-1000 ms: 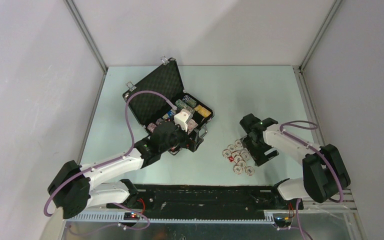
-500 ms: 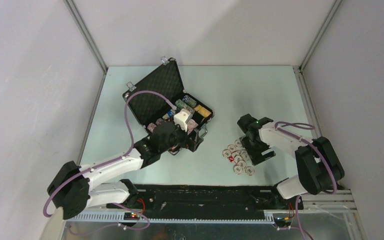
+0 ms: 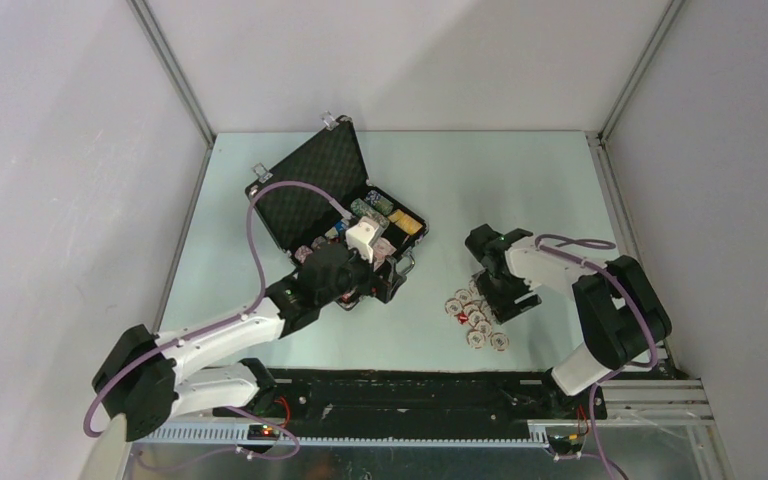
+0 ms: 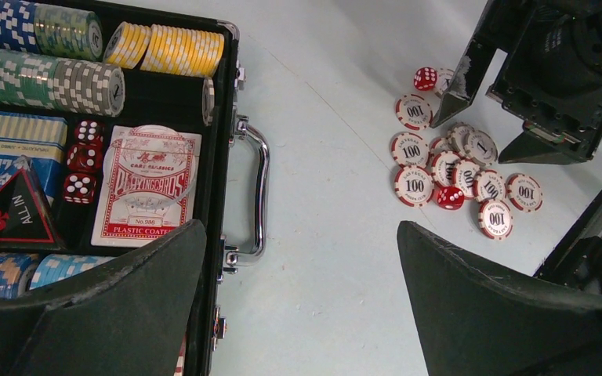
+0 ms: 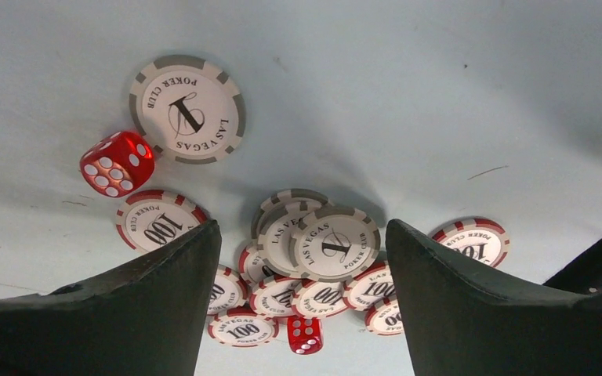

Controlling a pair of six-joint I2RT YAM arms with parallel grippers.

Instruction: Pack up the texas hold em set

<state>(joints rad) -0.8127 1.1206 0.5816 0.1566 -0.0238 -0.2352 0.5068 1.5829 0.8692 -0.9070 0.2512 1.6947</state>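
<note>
Right wrist view: right end effector (image 5: 302, 227), spread, straddles the loose poker chips (image 5: 333, 244), apparently to pinch one; left end effector (image 4: 302, 227) hovers spread by the case (image 4: 218, 168).

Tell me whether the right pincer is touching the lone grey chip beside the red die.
Apart. In the right wrist view the grey chip lies beyond the open right pincer, with bare table between them.

Slid the right gripper (image 3: 491, 296) leftward over the far edge of the loose chips (image 3: 476, 320), fingers (image 5: 165, 290) spread; swung its elbow (image 3: 615, 315) inward toward the chips too.
</note>
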